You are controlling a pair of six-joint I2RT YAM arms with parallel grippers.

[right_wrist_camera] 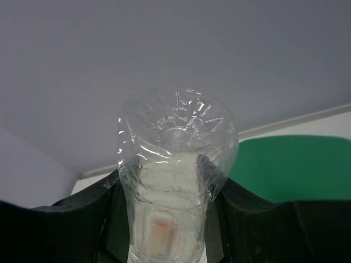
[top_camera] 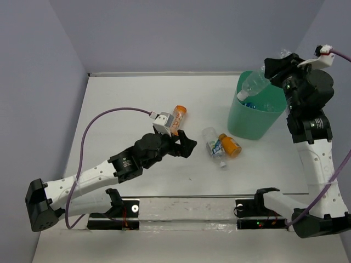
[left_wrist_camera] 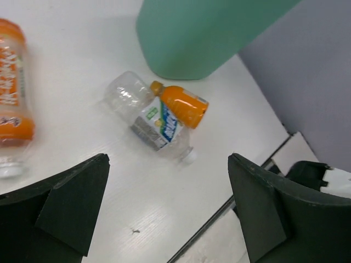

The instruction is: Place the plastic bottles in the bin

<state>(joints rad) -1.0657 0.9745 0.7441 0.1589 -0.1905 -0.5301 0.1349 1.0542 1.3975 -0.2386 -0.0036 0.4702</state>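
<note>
Clear bottle [right_wrist_camera: 175, 164] fills right wrist view, base toward lens, clamped between fingers of right gripper [right_wrist_camera: 167, 213]; green bin [right_wrist_camera: 290, 164] behind it at lower right. Top view: that gripper raised over bin rim at upper right, more bottles [top_camera: 258, 104] inside bin (count unclear). Left gripper [left_wrist_camera: 167, 181] spread wide, holding nothing, high over table [top_camera: 137, 98] mid-frame. Labelled clear bottle [left_wrist_camera: 151, 118] and orange bottle [left_wrist_camera: 184, 107] lie touching at centre of left wrist view, near bin. Orange-labelled bottle [left_wrist_camera: 12, 87] lies at left edge.
</note>
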